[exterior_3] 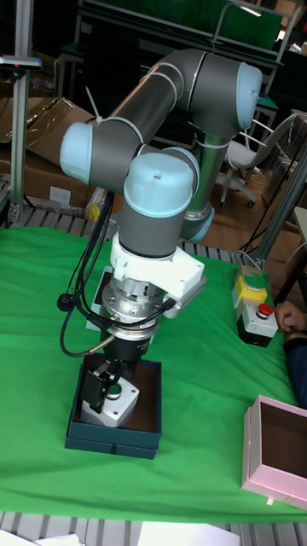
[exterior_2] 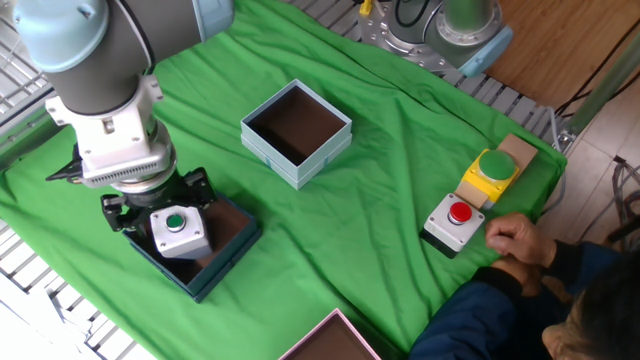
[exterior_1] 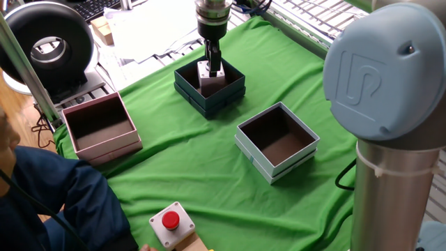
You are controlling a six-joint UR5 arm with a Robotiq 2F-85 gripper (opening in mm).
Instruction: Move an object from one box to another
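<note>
Green-button switch housing (exterior_2: pixel 177 231) sits inside the dark teal box (exterior_2: pixel 222 262), at the near-left corner of the green-draped worktop (exterior_2: pixel 350 230) in the other fixed view; the fingers (exterior_3: pixel 106 377) stand on either side of it and look closed on its sides, though the contact itself is too small to confirm. To do this step well, I judge the grip should be square across 2 flat faces, then a straight lift until the housing clears the teal rim, before swinging toward the pale blue-white box (exterior_2: pixel 296 134), which stands well apart. Counted: 3 boxes, the third being the pink box (exterior_1: pixel 101 127); 3 button units, 1 grey with green, 1 red-button unit (exterior_2: pixel 455 222), 1 yellow unit (exterior_2: pixel 489 172); 1 arm.
</note>
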